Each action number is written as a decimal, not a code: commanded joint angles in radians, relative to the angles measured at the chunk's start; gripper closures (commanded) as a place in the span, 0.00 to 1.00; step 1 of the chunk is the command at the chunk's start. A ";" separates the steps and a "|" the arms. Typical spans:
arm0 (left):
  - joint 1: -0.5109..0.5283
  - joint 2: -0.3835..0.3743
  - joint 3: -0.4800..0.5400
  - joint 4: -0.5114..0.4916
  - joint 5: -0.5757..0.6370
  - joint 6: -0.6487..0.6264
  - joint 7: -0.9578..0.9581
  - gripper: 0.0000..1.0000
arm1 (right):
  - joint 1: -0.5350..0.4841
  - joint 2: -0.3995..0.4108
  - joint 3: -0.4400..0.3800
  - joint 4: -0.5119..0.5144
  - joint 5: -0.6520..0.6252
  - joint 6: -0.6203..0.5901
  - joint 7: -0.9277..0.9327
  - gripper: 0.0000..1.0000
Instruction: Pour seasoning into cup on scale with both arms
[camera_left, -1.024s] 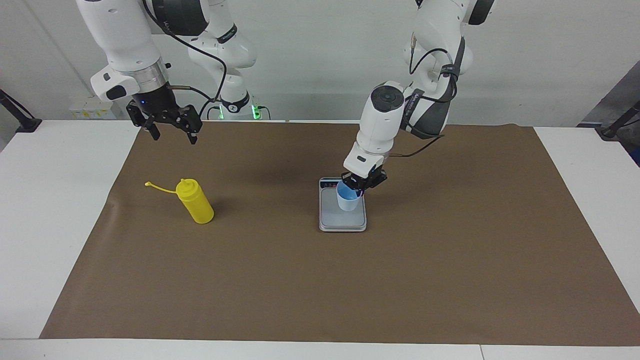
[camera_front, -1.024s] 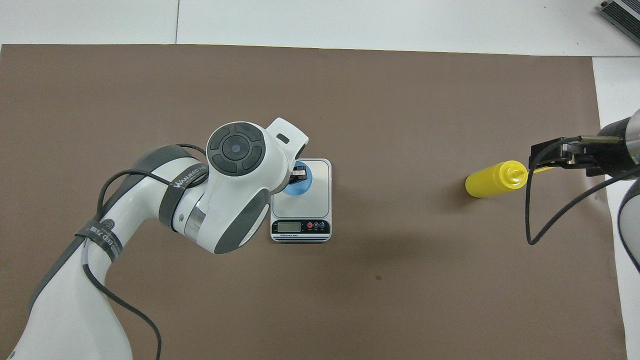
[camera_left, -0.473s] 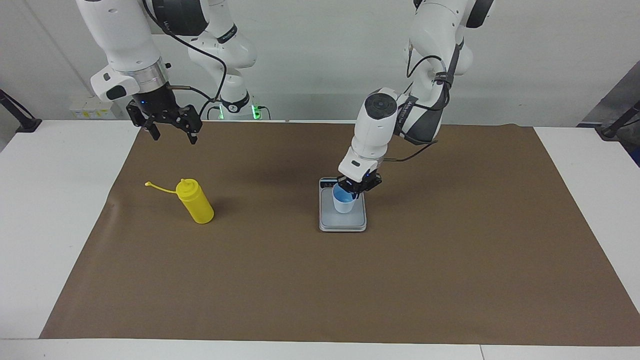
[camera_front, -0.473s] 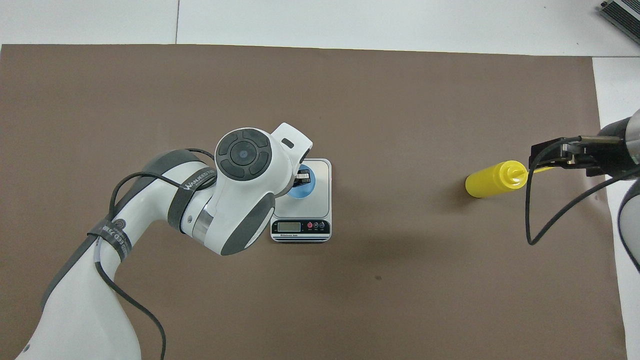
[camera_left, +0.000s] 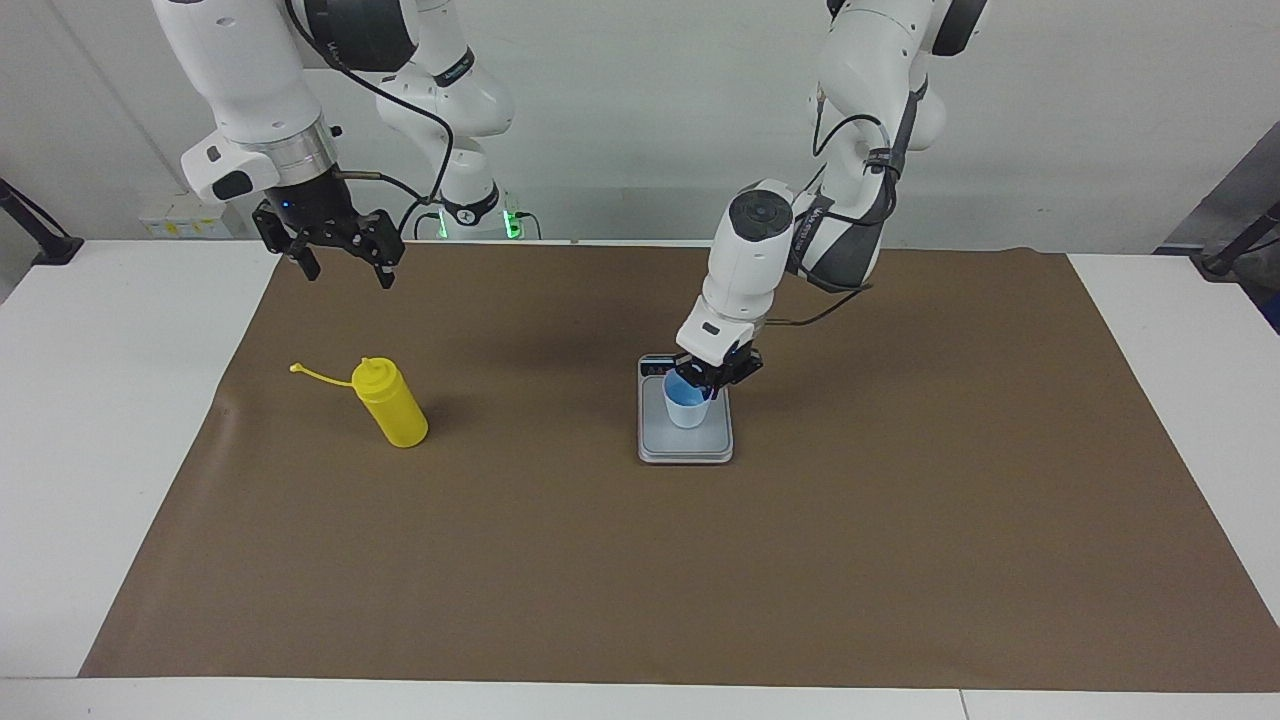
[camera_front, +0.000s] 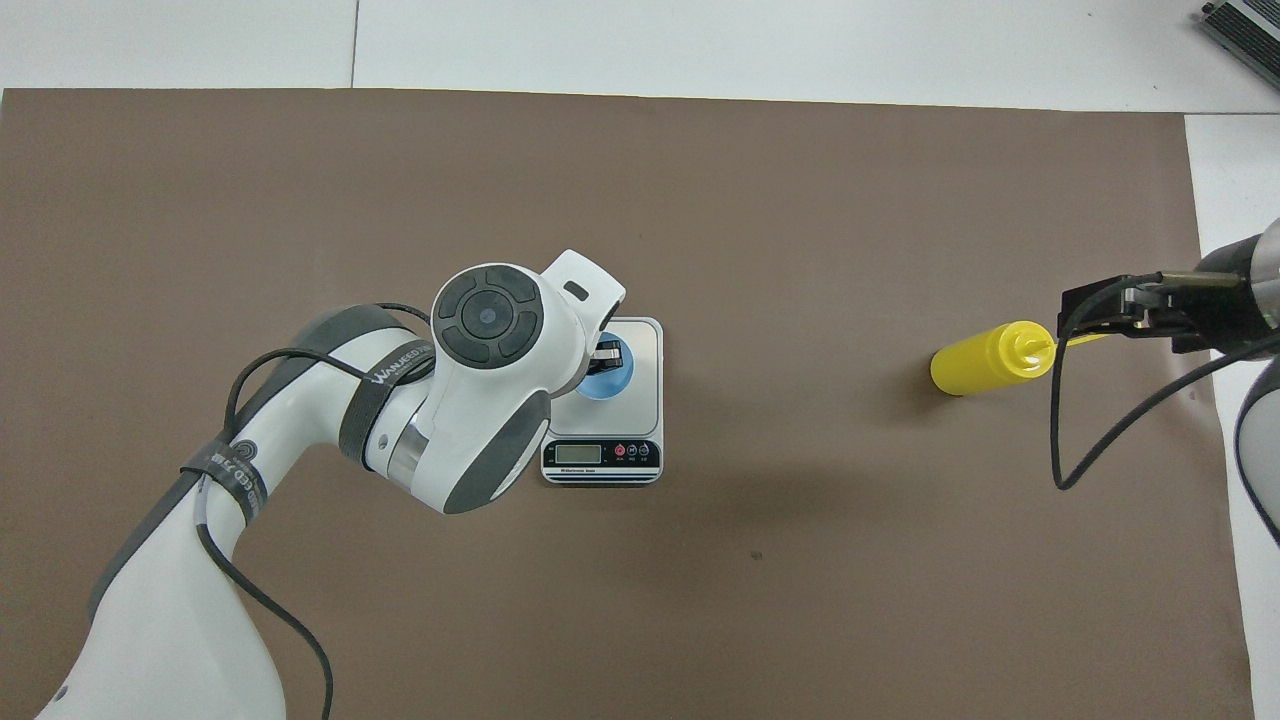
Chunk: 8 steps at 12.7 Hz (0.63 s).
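The light blue cup (camera_left: 687, 408) (camera_front: 606, 381) stands upright on the silver-grey scale (camera_left: 690, 446) (camera_front: 641, 402), on the half of the plate farther from its display. My left gripper (camera_left: 708, 383) (camera_front: 603, 352) comes down from above and is just starting to open at the cup's rim on the side nearer the robots. The yellow seasoning bottle (camera_left: 392, 405) (camera_front: 985, 358) stands toward the right arm's end of the mat, its cap strap trailing outward. My right gripper (camera_left: 335, 262) (camera_front: 1120, 305) hangs open and empty, high over the mat, with the bottle below it.
A brown mat (camera_left: 640, 580) covers most of the white table (camera_left: 90, 420). The left arm's elbow and wrist (camera_front: 480, 390) hide part of the cup and scale from above. A black cable (camera_front: 1060, 430) loops below the right wrist.
The left gripper has lowered the cup a little onto the scale's plate and its wrist has shifted slightly. The right arm and the bottle have not moved.
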 joint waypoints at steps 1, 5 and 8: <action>-0.016 -0.007 0.015 -0.005 0.029 0.015 -0.025 0.00 | -0.012 -0.026 0.004 -0.035 0.018 0.024 -0.019 0.00; 0.044 -0.056 0.023 0.038 0.049 -0.071 -0.011 0.00 | -0.041 -0.035 0.002 -0.058 0.022 0.030 -0.089 0.00; 0.123 -0.102 0.023 0.060 0.049 -0.122 0.018 0.00 | -0.102 -0.056 0.001 -0.115 0.116 0.077 -0.308 0.00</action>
